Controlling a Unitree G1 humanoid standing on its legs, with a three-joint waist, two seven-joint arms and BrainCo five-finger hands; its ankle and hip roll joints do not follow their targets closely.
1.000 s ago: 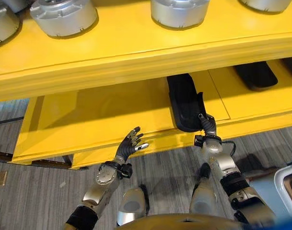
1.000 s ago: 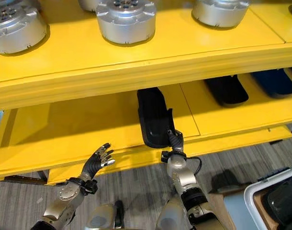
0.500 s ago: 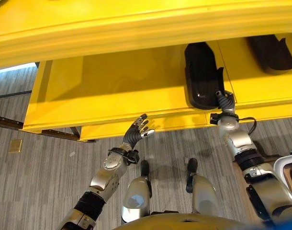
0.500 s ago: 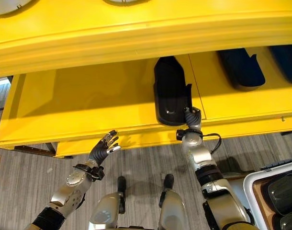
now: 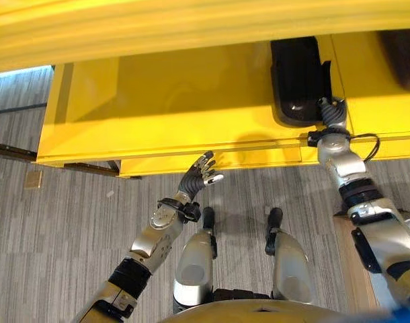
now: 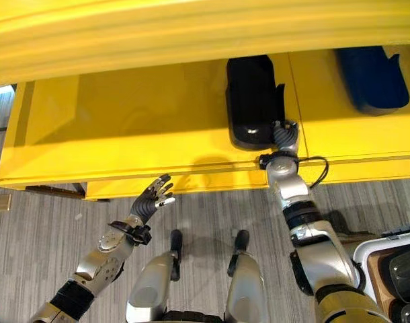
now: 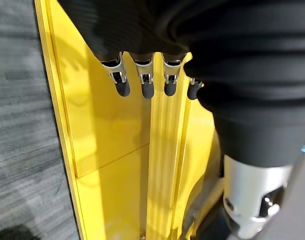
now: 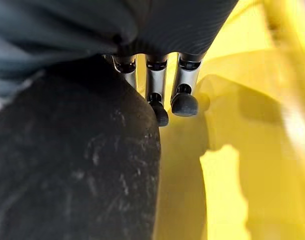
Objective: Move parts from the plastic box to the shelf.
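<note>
Yellow painted metal makes up the shelf (image 6: pixel 124 128), smooth and faintly glossy, with a thick upper board above and a lower board that ends in a flat front lip with a fine groove along it. A thin seam divides the lower board into bays. On that board lies a black part (image 6: pixel 252 101), long and rounded like a shallow shell, matt with a dull sheen at its near end, which sits just inside the front lip. In the right wrist view its surface looks finely scuffed and dusty. Another dark part (image 6: pixel 373 77) of the same shape lies in the next bay to the right, well apart from the first.

The right hand (image 6: pixel 283 134) is at the near right corner of the black part, its dark ribbed cover over the shelf's lip. Its fingers (image 8: pixel 157 100) are at the part's edge, curled nearly shut; whether they pinch the part or only touch it, I cannot tell.

The left hand (image 5: pixel 199 176) is raised in front of the shelf's lip, over the grey striped carpet floor (image 5: pixel 57 229), fingers spread and relaxed, holding nothing.

At the lower right corner of the right eye view stands the plastic box (image 6: pixel 366 252), pale-rimmed, with more dark rounded parts (image 6: pixel 403 266) inside it.
</note>
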